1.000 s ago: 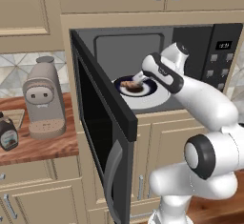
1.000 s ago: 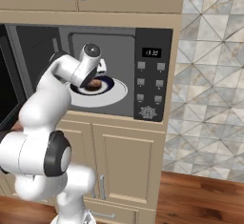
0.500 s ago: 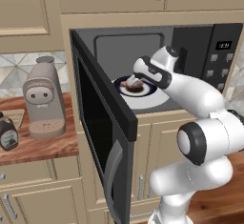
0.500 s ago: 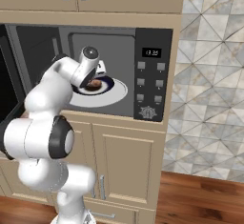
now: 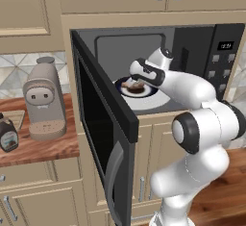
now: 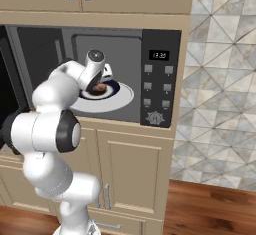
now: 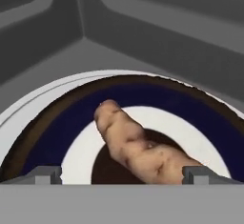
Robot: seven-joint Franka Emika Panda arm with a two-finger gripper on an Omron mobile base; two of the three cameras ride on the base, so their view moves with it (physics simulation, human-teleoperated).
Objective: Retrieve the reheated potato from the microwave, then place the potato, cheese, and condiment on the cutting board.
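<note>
The microwave (image 5: 226,61) (image 6: 159,86) stands with its door (image 5: 103,138) swung wide to the left. Inside, the light brown potato (image 7: 138,147) (image 6: 102,87) lies on a white plate with a dark blue rim (image 7: 190,106) (image 5: 144,93). My gripper (image 7: 121,174) (image 5: 133,82) is inside the cavity just over the plate, open, with the left fingertip off to the potato's left and the right one over its near end and not touching it. The dark condiment bottle (image 5: 7,133) stands on the counter at far left, in front of the pale cutting board (image 5: 13,117). The cheese is out of view.
A beige coffee machine (image 5: 44,100) stands on the reddish-brown counter (image 5: 43,148) between the bottle and the open door. The door juts out toward the base. Cabinets sit above and below the microwave. A tiled wall (image 6: 220,79) is to its right.
The hand has pushed a little deeper into the microwave and down toward the potato. The jaws stayed open. Plate and potato have not moved.
</note>
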